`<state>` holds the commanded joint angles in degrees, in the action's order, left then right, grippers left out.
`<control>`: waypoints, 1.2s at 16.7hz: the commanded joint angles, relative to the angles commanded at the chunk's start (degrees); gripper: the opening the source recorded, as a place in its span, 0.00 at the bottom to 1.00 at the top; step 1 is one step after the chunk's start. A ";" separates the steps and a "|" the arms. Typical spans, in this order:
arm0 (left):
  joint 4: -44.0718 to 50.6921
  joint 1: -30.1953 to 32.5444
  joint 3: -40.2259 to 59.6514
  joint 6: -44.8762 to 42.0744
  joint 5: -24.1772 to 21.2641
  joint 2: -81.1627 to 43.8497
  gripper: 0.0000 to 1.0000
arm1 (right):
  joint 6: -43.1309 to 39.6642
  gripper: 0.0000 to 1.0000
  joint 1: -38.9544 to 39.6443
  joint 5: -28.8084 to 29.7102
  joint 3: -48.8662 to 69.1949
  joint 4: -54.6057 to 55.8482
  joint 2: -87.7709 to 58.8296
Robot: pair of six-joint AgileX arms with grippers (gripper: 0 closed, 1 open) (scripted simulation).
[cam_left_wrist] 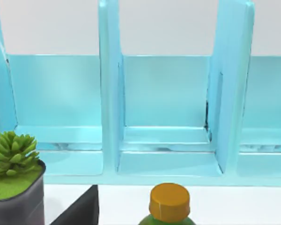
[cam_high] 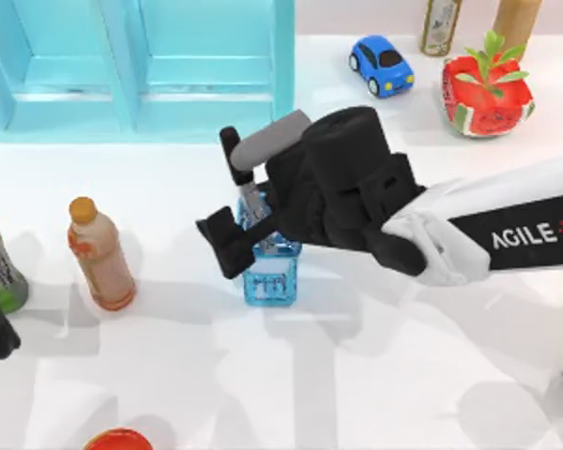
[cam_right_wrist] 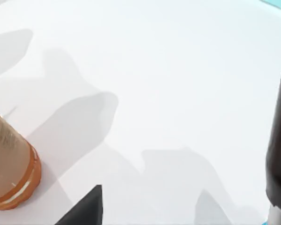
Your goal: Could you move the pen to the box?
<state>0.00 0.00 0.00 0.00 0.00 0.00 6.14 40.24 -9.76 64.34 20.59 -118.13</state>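
Right claw open at the pen, which stands in the clear blue box on the counter. Pickup not yet done; lifting, carrying and release remaining. Left arm parked well left of the box.

R arm reaching leftward over table centre, R claw open, L arm parked at left edge
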 joint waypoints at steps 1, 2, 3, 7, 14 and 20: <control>0.00 0.00 0.00 0.00 0.00 0.00 1.00 | 0.21 0.00 0.02 -0.17 0.14 -0.01 0.23; 0.00 0.00 0.00 0.00 0.00 0.00 1.00 | 0.14 0.00 -0.06 -0.26 0.14 -0.15 0.37; 0.00 0.00 0.00 0.00 0.00 0.00 1.00 | -0.17 0.00 -0.53 -0.73 0.13 -0.86 1.06; 0.00 0.00 0.00 0.00 0.00 0.00 1.00 | -3.38 0.00 -5.82 -5.18 0.38 -9.65 8.34; 0.00 0.00 0.00 0.00 0.00 0.00 1.00 | -11.26 0.00 -18.66 -15.94 1.52 -32.47 27.50; 0.00 0.00 0.00 0.00 0.00 0.00 1.00 | -12.14 0.00 -20.16 -17.48 1.47 -34.80 29.60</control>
<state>0.00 0.00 0.00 0.00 0.00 0.00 -6.01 20.09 -27.23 65.81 -14.20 -88.54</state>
